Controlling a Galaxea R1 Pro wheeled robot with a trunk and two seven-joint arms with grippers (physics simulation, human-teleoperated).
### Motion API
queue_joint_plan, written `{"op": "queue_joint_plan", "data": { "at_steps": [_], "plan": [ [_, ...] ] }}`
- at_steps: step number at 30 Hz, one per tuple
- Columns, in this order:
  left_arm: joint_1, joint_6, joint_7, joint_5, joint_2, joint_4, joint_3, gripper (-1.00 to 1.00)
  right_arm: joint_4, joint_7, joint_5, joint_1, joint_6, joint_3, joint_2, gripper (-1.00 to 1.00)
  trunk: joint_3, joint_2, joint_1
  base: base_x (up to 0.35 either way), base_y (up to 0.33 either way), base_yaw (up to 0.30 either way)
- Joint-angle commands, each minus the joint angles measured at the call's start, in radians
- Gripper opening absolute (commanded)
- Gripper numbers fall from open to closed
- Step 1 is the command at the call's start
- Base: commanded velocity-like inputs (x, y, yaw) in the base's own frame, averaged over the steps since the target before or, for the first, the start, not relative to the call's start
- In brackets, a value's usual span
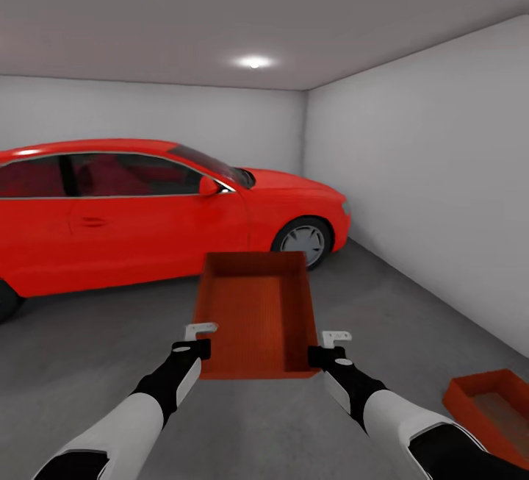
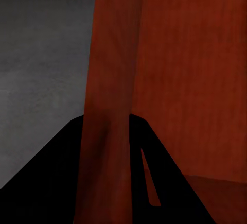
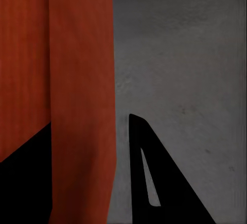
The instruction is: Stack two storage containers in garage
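In the garage, one red-orange storage container (image 1: pixel 253 314) hangs in the air in front of me, open side up, held by its two near side walls. My left gripper (image 1: pixel 200 349) is shut on its left wall (image 2: pixel 110 80); that thin wall runs between the dark fingers (image 2: pixel 164 183). My right gripper (image 1: pixel 321 353) is shut on the right wall (image 3: pixel 82 80) in the same way. The second storage container (image 1: pixel 491 410) lies on the dark grey concrete floor (image 1: pixel 95 362) at the lower right, partly cut off by the picture's edge and my right forearm.
A red car (image 1: pixel 147 208) stands across the left and middle, just beyond the held container. A plain white wall (image 1: pixel 441 171) runs along the right. Bare concrete lies between the car, the wall and me.
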State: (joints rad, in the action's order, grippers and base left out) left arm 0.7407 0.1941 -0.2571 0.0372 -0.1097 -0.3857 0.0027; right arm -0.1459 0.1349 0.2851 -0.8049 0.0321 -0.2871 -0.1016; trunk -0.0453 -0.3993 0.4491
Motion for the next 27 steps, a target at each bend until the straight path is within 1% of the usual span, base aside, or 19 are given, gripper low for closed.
{"op": "queue_joint_plan", "data": {
  "at_steps": [1,27],
  "plan": [
    [0.0,0.008,-0.054,-0.019,0.001,-0.005,0.019,-1.0,0.002,0.018,0.006,0.0,0.005,0.034,0.023,-1.0,0.0,-0.001,0.001,0.322,0.0,-0.282],
    [0.0,0.008,-0.054,-0.019,0.001,-0.007,0.019,-1.0,0.002,0.019,0.006,0.0,0.005,0.034,0.023,-1.0,0.0,-0.001,0.001,0.322,0.0,-0.282]
  ]
}}
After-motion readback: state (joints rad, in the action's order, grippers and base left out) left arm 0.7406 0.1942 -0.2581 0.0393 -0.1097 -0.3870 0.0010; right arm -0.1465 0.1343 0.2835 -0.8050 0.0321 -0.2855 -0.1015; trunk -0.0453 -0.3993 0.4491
